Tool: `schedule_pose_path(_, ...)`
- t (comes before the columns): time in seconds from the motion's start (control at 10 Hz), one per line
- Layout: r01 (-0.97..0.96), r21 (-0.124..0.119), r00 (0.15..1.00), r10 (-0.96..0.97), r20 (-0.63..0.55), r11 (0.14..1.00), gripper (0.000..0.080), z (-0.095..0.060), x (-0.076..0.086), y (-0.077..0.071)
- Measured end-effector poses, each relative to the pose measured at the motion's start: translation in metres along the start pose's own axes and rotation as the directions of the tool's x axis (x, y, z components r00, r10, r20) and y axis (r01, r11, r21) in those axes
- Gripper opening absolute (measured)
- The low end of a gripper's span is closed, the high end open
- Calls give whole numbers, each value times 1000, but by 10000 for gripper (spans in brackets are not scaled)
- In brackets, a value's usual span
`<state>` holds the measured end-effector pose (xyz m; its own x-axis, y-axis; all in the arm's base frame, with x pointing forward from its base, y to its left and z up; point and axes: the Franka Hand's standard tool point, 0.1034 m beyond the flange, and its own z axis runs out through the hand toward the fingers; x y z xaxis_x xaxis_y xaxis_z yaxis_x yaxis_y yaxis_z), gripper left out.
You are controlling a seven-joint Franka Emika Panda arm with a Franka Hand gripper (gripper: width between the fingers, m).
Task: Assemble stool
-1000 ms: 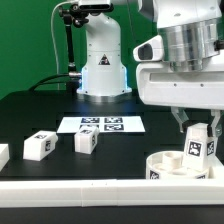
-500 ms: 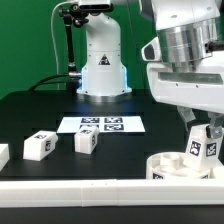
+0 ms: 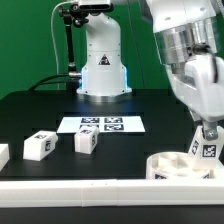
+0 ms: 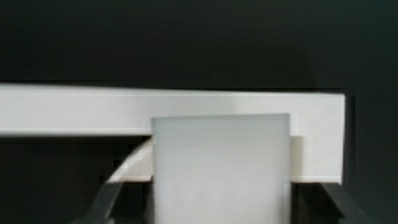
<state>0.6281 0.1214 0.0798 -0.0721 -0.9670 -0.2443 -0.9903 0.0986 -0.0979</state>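
Gripping one white leg (image 3: pixel 209 149) between the fingers (image 3: pixel 199 133), closed narrow onto its sides, with nothing else in the grip. From the wrist view, just a pale block (image 4: pixel 219 160) wedged between two dark fingers (image 4: pixel 125 202). Poised at the exterior view's right, low over the round seat (image 3: pixel 172 166), itself lying on the black table (image 3: pixel 40 110) just behind the white rail (image 3: pixel 90 190). Leaning, by the look of the tilted wrist, not hanging plumb. Hard to say whether touching the seat or just above it. Likely mid-insertion, judging by the task: bringing the leg's end to a socket on the seat's upper face. Plenty to go wrong from here. Pressing down at a slant would risk jamming or cross-seating the leg. Pushing sideways would risk sliding the unpinned seat against the rail. Twisting in so narrow a hold could let the leg slip and turn within the grip. Letting go before proper seating would let it topple off the seat. No apparent danger to the loose legs (image 3: pixel 40 146) well apart at the exterior view's left, nor to the marker board (image 3: pixel 102 125) farther back.
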Motion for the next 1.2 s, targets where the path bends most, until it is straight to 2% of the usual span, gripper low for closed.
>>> schedule_pose_path(0.1, -105, 27, 994, 105, -6, 994, 338, 0, -3, 0)
schedule_pose_path(0.2, -162, 32, 987, 162, -1, 986, 338, 0, -3, 0)
schedule_pose_path(0.7, -453, 35, 891, 451, 46, 891, 338, 0, -3, -1)
schedule_pose_path(0.8, -482, 52, 876, 480, 56, 874, 338, 0, -5, -2)
schedule_pose_path(1.0, -533, 51, 845, 529, 79, 844, 338, 1, -5, -2)
schedule_pose_path(1.2, -507, 54, 861, 503, 79, 860, 338, 1, -5, -1)
